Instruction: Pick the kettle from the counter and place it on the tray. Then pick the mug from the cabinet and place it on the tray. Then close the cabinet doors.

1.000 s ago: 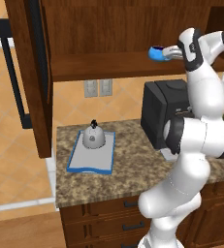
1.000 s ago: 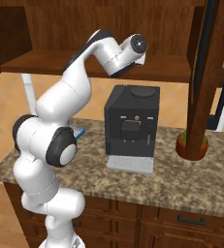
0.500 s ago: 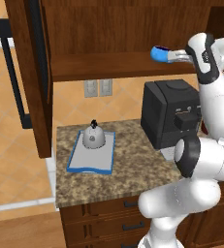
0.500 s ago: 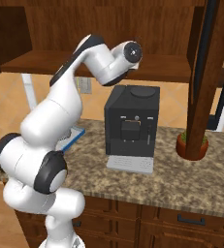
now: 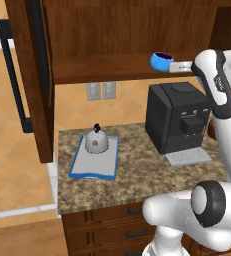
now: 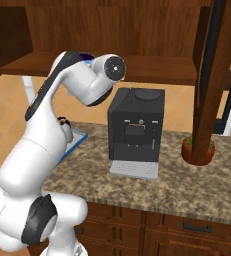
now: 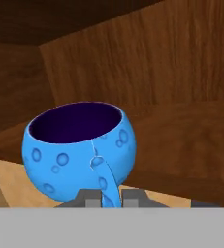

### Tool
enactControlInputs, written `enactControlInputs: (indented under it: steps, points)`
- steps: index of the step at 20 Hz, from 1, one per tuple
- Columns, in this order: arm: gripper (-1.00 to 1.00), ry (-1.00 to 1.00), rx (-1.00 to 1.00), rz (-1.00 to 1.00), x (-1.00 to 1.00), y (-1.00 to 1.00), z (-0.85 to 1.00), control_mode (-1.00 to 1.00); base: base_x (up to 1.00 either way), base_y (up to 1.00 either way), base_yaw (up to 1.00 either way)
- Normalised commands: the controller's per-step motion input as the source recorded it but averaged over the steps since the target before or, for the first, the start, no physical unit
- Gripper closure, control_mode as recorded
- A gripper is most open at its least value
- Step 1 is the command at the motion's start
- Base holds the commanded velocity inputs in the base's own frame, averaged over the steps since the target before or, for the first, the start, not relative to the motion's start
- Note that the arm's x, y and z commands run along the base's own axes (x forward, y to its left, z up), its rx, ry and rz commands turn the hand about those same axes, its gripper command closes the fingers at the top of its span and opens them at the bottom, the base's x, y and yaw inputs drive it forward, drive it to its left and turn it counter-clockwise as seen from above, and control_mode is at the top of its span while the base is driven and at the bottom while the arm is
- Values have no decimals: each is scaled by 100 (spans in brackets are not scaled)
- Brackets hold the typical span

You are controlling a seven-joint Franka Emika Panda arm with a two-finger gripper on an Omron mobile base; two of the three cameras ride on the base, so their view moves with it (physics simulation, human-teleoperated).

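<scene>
Mug [image 7: 77,147]: blue, upright, level with the cabinet [image 5: 132,30] shelf's front edge; clamped by its side handle.
Gripper [image 7: 105,196]: jaws closed on the mug's handle.
Kettle [image 5: 95,140]: stood on the tray [image 5: 82,169].
Tray: lay on the counter [image 5: 137,175], left of the coffee machine [image 5: 179,117].
Cabinet doors [image 5: 29,75]: stood open.

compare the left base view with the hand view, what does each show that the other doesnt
Left base view alone: the kettle sitting on the tray on the counter, a black coffee machine, and an open cabinet door.
Hand view alone: the gripper shut on the mug's handle, and the mug's dark inside.
Both: the blue mug by the cabinet shelf.
</scene>
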Motion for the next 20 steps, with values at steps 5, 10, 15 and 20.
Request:
enactControlInputs:
  steps: [5,10,15,20]
  points:
    - [100,-7,0,5,-82,54,0,-100,0,0,0]
    - [100,0,-2,1,-75,58,-1,-100,0,0,0]
    - [100,0,-1,2,-73,55,-4,-100,0,0,0]
    - [100,0,0,1,-69,48,-17,-100,0,0,0]
